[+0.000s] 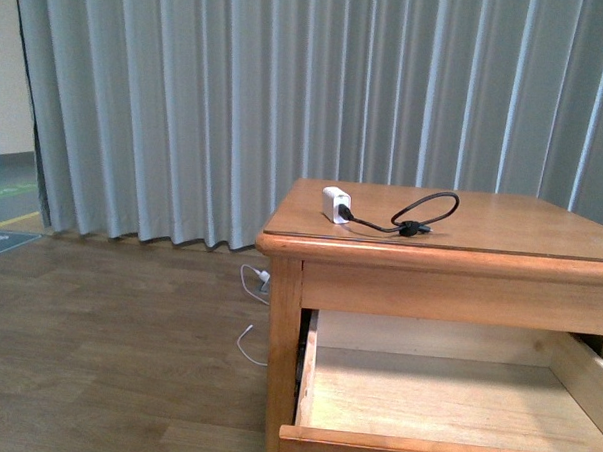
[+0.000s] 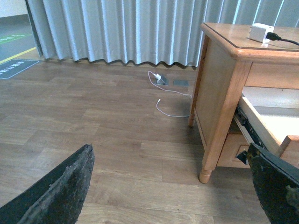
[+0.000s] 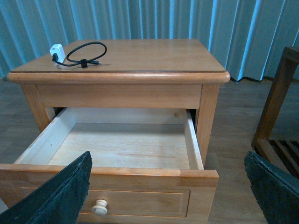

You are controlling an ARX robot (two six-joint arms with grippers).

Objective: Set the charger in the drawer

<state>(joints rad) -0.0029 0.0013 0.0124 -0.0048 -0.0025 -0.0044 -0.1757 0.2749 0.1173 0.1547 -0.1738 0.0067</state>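
The white charger with its looped black cable lies on top of the wooden nightstand, near its left front corner. It also shows in the right wrist view and in the left wrist view. The upper drawer is pulled out, its light wood inside bare, its round pale knob on the front panel. My right gripper is open, hanging in front of the drawer front. My left gripper is open above the floor, left of the nightstand. Neither arm shows in the front view.
A thin white cable with a small plug lies on the wooden floor by the grey curtain. A dark wooden frame stands to the right of the nightstand. The nightstand's leg is close to my left gripper.
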